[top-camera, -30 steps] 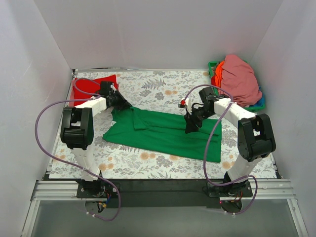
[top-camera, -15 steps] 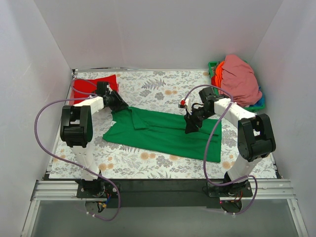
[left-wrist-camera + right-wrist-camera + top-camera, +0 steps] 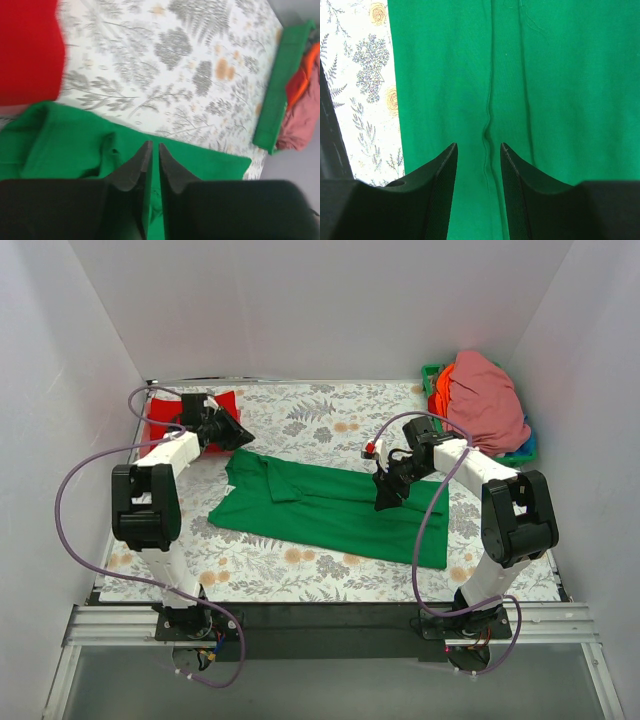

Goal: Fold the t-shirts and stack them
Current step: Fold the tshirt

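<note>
The green shirt [image 3: 330,510] lies half-folded on the table [image 3: 320,415], the right end effector [image 3: 478,146] part-open astride a crease [image 3: 487,120], hovering above it, while the left end effector [image 3: 155,145], nearly closed and empty, hovers by the red shirt [image 3: 27,50].

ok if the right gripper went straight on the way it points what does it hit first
Most likely the green t-shirt: the right gripper points down at it, jaws apart either side of a crease. Its height above the cloth is unclear.
</note>
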Motion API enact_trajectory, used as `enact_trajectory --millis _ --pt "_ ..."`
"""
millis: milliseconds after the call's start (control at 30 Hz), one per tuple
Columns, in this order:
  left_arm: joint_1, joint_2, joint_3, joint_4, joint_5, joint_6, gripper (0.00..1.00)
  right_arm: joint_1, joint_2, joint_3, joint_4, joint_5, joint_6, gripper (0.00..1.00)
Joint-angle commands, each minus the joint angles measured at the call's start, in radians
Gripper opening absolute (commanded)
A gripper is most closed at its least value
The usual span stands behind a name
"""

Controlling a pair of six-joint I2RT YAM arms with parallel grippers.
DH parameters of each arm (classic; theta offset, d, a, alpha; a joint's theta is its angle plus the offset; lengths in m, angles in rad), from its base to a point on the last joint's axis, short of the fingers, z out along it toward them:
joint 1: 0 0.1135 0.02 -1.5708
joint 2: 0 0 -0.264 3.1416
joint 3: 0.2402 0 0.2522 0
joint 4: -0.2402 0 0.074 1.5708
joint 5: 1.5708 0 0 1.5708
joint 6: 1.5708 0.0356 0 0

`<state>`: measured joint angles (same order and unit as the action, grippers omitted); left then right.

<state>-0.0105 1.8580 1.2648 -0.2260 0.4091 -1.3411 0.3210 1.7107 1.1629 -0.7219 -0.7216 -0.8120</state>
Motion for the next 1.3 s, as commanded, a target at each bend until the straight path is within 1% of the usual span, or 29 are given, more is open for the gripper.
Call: enact_trajectory --millis 0,67,200,367,433,600,767,1000,1033,1067,1100,1200,1267 --pt "-0.046 -0.057 0.002 0.037 0.105 0.013 0.07 -0.002 -0.011 -0.003 0.012 -0.021 -0.004 0.46" --pt "-0.068 -0.039 0.01 0.036 0.109 0.007 0.0 -0.002 -0.01 -0.003 0.01 -0.019 -0.004 0.46" --pt "-0.106 0.015 0.018 0.034 0.096 -0.01 0.0 -0.002 -0.011 -0.005 0.01 -0.016 -0.004 0.46" --pt "-0.118 0.07 0.033 0.031 0.062 -0.013 0.0 -0.002 -0.005 -0.005 0.01 -0.013 -0.004 0.46" --pt "-0.118 0.076 0.035 0.008 0.025 -0.003 0.0 -0.002 -0.005 -0.003 0.01 -0.013 -0.004 0.46" --pt "-0.118 0.07 -0.002 -0.029 -0.041 0.033 0.0 -0.002 -0.003 -0.005 0.009 -0.013 -0.004 0.46" --pt "-0.117 0.037 -0.053 -0.038 -0.124 0.031 0.0 -0.002 -0.005 -0.005 0.01 -0.012 -0.004 0.46" --pt "-0.115 -0.005 -0.081 -0.087 -0.219 0.039 0.0 -0.002 -0.008 -0.005 0.009 -0.009 -0.006 0.46" --pt "-0.114 -0.016 -0.079 -0.087 -0.22 0.043 0.03 -0.003 -0.006 -0.003 0.01 -0.009 -0.006 0.46" --pt "-0.112 -0.019 -0.074 -0.087 -0.225 0.051 0.13 -0.002 -0.006 -0.005 0.01 -0.009 -0.006 0.46" --pt "-0.111 -0.025 -0.064 -0.088 -0.228 0.056 0.18 -0.002 -0.003 -0.005 0.01 -0.009 -0.006 0.46" --pt "-0.106 -0.042 -0.021 -0.093 -0.228 0.074 0.28 -0.002 -0.003 -0.006 0.007 -0.007 -0.006 0.46" --pt "-0.103 -0.055 0.002 -0.102 -0.217 0.082 0.29 -0.003 -0.003 -0.005 0.009 -0.007 -0.006 0.46"
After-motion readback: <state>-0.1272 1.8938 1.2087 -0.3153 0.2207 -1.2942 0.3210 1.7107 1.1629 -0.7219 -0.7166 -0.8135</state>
